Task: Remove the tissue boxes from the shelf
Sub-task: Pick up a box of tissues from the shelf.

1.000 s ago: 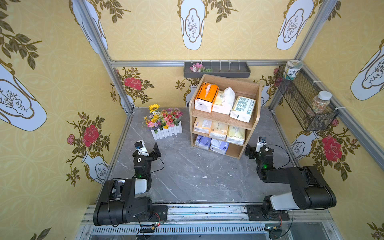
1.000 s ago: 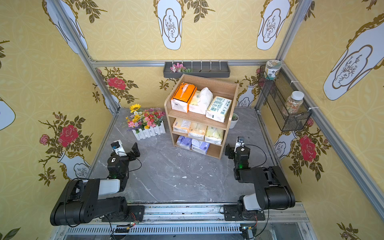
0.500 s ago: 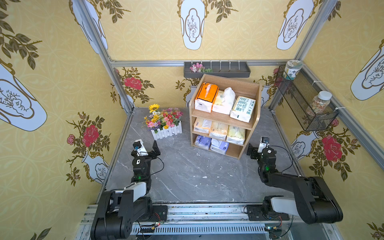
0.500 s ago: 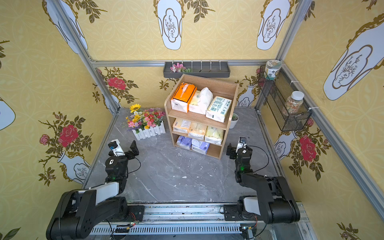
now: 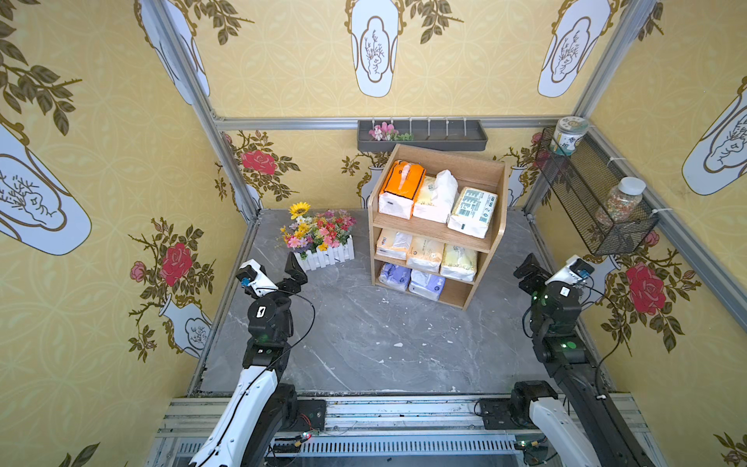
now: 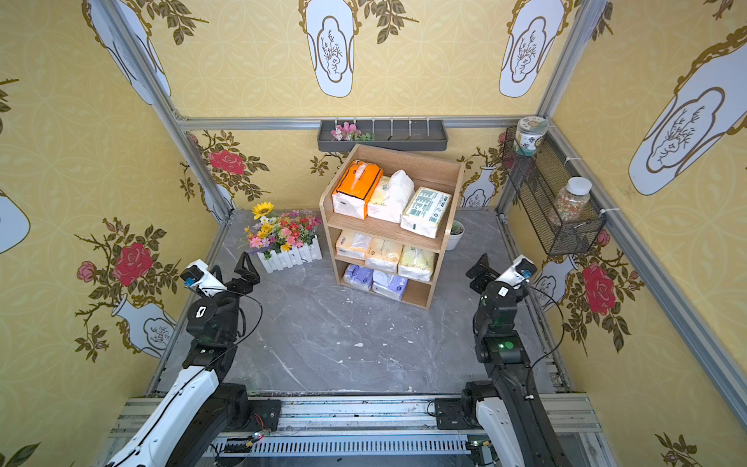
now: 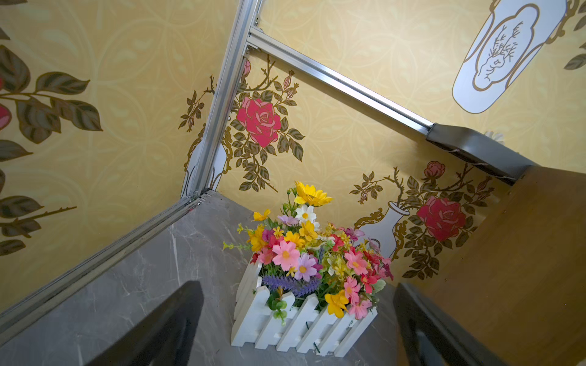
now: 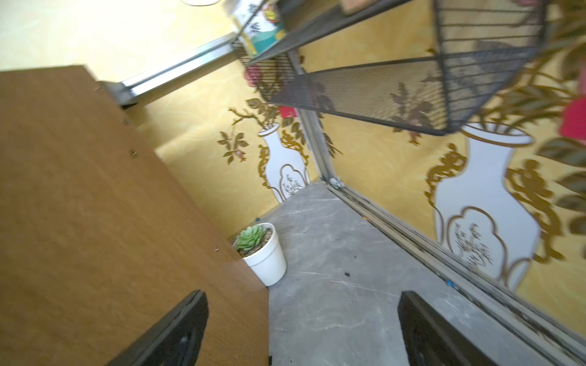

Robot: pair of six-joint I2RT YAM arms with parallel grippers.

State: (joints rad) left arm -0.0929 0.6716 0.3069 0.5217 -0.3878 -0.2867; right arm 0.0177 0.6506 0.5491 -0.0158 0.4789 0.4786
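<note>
- Tissue packs (image 5: 424,254), eight in all, are sitting on the light-wood shelf (image 5: 428,232) at the back of the grey marbled worktop (image 5: 364,343), none yet removed.
- The top tier is carrying an orange pack (image 5: 404,184), a cream pack (image 5: 438,194) with a crumpled white top and a white pack (image 5: 473,210) with a green-printed label, short ends facing out. Three more cream packs are lining the middle tier, and two lavender packs (image 5: 395,276) are lying on the bottom one, each row pressed close together.
- The left hand (image 6: 231,267) is hovering high over the worktop near the picket-fence flower planter (image 7: 301,323), jaws spread wide and gripping nothing.
- The right hand (image 6: 491,275) is waiting beside the shelf's outer side panel, near a potted succulent (image 8: 266,260), likewise wide and empty.
- The packs are looking soft and light. They are film-wrapped bricks, likely to dent under a squeeze, and the glossy wrap may be slipping in a loose hold.
- A grip across a pack's short width, at the end facing out of the shelf, is appearing the soundest choice, since neighbours are leaving little gap along the sides.
- Pulling one pack out is risking dragging the one beside it. The top-tier packs, with open space above them, are seeming the easiest start.
</note>
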